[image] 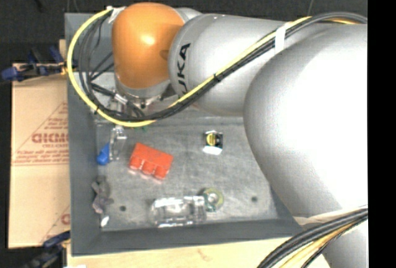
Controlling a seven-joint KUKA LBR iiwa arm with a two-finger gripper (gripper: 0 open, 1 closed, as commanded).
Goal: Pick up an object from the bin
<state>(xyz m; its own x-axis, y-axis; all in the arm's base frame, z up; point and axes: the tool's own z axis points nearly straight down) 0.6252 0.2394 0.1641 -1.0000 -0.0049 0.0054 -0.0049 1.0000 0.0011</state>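
**A:** What sits closest to the camera?

**B:** The robot's thick silver arm [297, 112]. It stretches in from the right and covers the right side and upper half of the grey bin [80, 198]. At its wrist is a rounded orange cover [143, 44], looped by a yellow cable [80, 50].

**A:** And the gripper?

**B:** The gripper [127, 104] hangs under that cover, near the bin's upper left corner. It is shadowed and partly hidden, so I cannot tell whether it is spread or pressed together. Nothing is seen held in it.

**A:** What lies nearest to it?

**B:** Just below it, by the left wall, is a small silvery piece [117, 135], possibly part of the robot. Next to that is a small blue piece [103, 154]. Beside them, toward the middle, an orange-red block [150, 160] lies flat on the floor.

**A:** How would that block handle?

**B:** It looks like stiff, light plastic with straight sides, not fragile but probably smooth. I would take it across its shorter width, squarely, so it cannot twist out. The blue piece is tiny and close to the wall, which makes it an awkward catch.

**A:** Anything else?

**B:** A clear plastic piece [179, 210] lies along the lower edge. A dark crumpled scrap [100, 195] sits near the lower left corner. A small black and yellow thing [213, 141] rests near the middle, beside the arm.
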